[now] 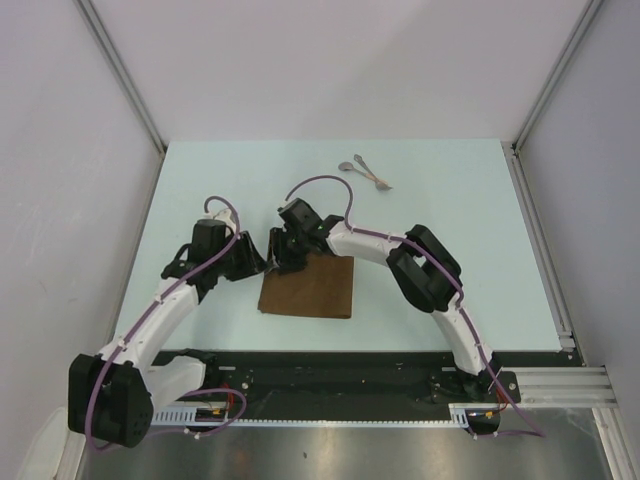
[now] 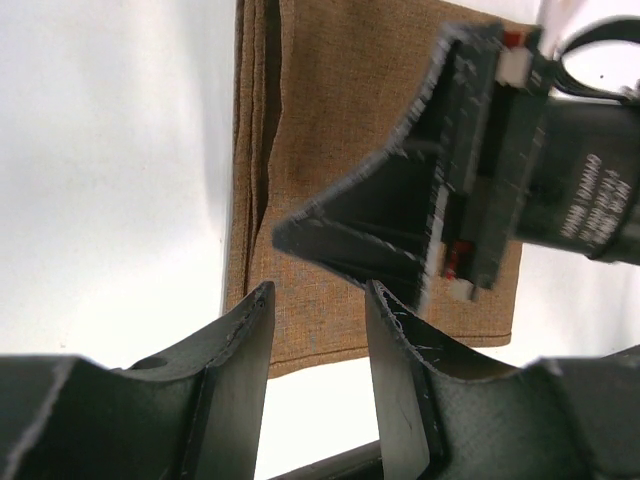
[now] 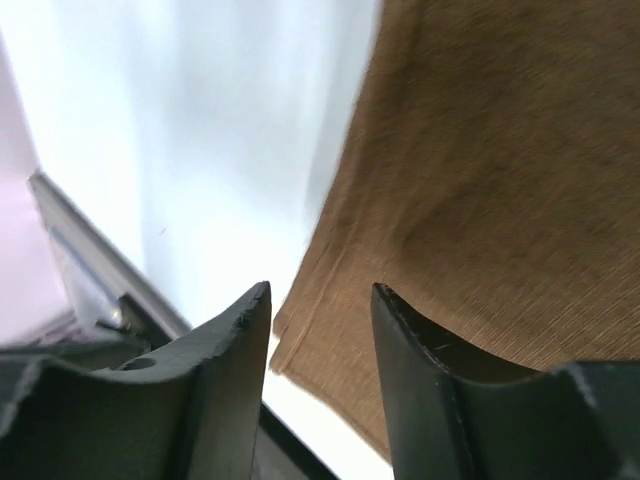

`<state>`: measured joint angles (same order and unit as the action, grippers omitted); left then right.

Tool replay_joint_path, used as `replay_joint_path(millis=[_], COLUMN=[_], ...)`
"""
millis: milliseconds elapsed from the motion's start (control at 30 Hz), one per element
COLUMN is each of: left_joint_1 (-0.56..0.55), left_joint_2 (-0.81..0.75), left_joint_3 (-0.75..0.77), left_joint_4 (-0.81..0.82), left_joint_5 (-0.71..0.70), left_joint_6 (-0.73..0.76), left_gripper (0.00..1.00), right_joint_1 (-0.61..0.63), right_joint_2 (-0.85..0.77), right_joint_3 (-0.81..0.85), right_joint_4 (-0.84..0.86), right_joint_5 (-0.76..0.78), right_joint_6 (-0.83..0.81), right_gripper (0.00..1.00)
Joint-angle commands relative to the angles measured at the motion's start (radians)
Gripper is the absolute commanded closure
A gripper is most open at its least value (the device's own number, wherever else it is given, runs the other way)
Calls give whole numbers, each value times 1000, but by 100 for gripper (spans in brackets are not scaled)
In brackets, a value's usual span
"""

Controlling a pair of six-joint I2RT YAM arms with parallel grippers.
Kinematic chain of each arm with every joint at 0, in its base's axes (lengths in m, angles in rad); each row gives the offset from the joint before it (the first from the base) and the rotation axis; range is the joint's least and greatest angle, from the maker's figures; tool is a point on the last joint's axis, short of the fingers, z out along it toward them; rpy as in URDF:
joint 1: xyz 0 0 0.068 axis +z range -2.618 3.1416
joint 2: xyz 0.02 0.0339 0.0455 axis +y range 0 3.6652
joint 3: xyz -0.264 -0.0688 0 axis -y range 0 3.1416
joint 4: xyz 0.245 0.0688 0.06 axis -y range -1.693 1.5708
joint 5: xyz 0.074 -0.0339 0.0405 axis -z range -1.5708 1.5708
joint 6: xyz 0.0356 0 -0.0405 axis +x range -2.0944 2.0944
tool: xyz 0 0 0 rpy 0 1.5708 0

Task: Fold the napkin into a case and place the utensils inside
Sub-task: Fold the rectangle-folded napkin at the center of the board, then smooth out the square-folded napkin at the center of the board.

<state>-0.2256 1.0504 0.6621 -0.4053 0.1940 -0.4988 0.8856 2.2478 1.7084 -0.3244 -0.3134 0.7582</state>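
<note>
The brown napkin (image 1: 310, 290) lies folded into a flat rectangle on the table in front of the arms. It also shows in the left wrist view (image 2: 340, 130), with stacked layers along one edge, and in the right wrist view (image 3: 490, 170). My left gripper (image 1: 256, 262) is open and empty just off the napkin's left edge. My right gripper (image 1: 286, 260) is open and empty above that same left edge; it also shows in the left wrist view (image 2: 440, 200). The two silvery utensils (image 1: 366, 171) lie crossed at the far side of the table, apart from both grippers.
A black strip (image 1: 350, 365) runs along the table's near edge in front of the napkin. A metal rail (image 1: 540, 240) borders the table's right side. White walls enclose the left, far and right sides. The two grippers are close together.
</note>
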Motion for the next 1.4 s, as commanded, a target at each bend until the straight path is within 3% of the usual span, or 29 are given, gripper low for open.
replay_joint_path(millis=[0,67,200,367,500,700,800,867,1033,1233,1367], left_joint_1=[17,17,-1,-46,-35,-12,-6,-6,-8,-6,12], left_joint_2=[-44,-33,118,241,322,387,428,358,229,465,618], left_joint_3=[68,86,73,30,34,14,25,30,63,234,347], left_joint_4=[-33,-32,17,118,105,54,34,34,137,171,110], left_joint_5=[-2,25,181,237,153,9,-39,-76,24,162,110], left_joint_6=[-3,6,9,-41,-75,-81,-75,-81,-93,-136,-130], left_gripper=[54,53,61,66,71,71,73,72,66,71,77], right_joint_1=[-26,-68,-138,-146,-149,-172,-174,-171,-246,-349,-401], right_joint_2=[-188,-281,-469,-585,-626,-662,-656,-668,-743,-598,-458], right_joint_3=[-74,-254,-473,-711,-852,-1024,-1021,-1007,-945,-779,-632], right_joint_4=[48,124,177,243,356,446,411,397,355,377,421], right_joint_5=[-111,-116,-177,-199,-216,-204,-191,-202,-207,-234,-259], right_joint_6=[-52,-66,-77,-76,-56,-57,-94,-100,-125,-134,-109], right_gripper=[48,43,43,58,72,77,78,78,76,68,65])
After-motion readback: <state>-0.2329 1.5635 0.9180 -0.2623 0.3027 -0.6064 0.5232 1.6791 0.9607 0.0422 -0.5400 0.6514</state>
